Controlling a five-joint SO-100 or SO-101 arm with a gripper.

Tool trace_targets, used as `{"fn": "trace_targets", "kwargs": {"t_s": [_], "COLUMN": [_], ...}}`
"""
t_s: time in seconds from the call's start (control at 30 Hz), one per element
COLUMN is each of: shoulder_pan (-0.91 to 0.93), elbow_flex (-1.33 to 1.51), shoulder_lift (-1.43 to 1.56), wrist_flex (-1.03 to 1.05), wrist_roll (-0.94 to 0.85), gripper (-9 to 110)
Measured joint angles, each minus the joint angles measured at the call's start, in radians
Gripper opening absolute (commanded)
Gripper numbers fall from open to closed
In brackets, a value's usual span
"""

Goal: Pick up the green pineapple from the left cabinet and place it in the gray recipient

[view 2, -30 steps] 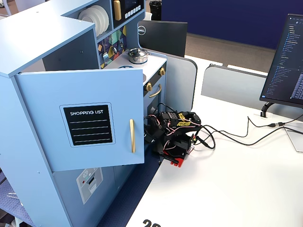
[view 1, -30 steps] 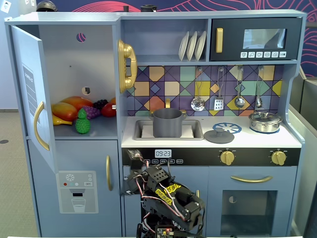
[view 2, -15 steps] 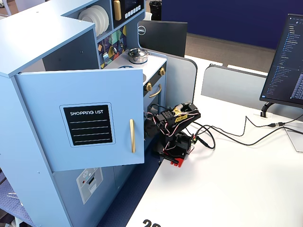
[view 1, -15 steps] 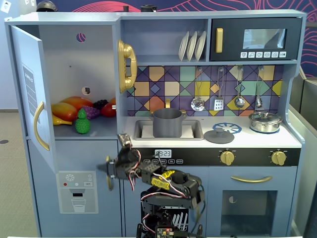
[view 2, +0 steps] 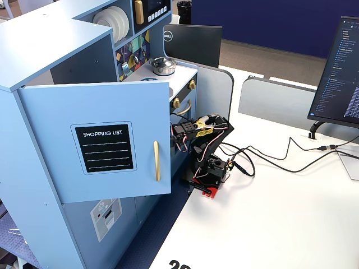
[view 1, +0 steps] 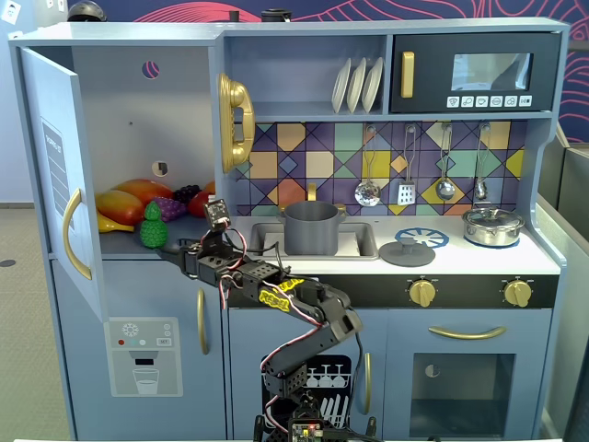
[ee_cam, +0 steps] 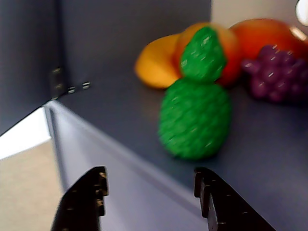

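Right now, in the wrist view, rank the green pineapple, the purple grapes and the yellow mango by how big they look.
1. green pineapple, though it is nearest the camera
2. and 3. purple grapes and yellow mango: both partly hidden, too close to rank

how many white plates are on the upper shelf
3, standing on edge side by side on the upper shelf left of the microwave: plate, plate, plate. More may be hidden behind.

One fixed view faces the toy kitchen [view 1: 304,230] head-on from close by. Another stands off to its side, farther back, across the white table [view 2: 269,224]. The wrist view looks closely into the left cabinet [ee_cam: 120,57]. Both fixed views share the arm [view 1: 294,322].
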Motion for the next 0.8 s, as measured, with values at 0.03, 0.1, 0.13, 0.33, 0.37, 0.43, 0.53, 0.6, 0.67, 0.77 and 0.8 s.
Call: {"fn": "trace_targets", "kwargs": {"t_s": [0.03,0.1,0.13,0.33,0.37,0.43,0.53,0.6,0.67,0.77,0.8], "shoulder_pan": [0.006,0.015,0.017,0.035,0.041,0.054,0.058,0.058,0.057,0.071,0.077], "elbow_flex": [-0.017,-0.044,-0.057,-0.123,-0.137,-0.163,-0.198,-0.219,-0.242,-0.290,-0.308], "shoulder_lift": [-0.020,-0.055,-0.072,-0.170,-0.187,-0.219,-0.268,-0.304,-0.337,-0.391,-0.411], "wrist_flex": [0.000,0.000,0.000,-0.041,-0.046,-0.054,-0.061,-0.080,-0.089,-0.091,-0.091], "wrist_roll": [-0.005,-0.008,-0.008,0.015,0.020,0.028,0.032,0.038,0.038,0.038,0.041], "gripper": [23,25,26,33,35,36,38,39,39,40,40]}}
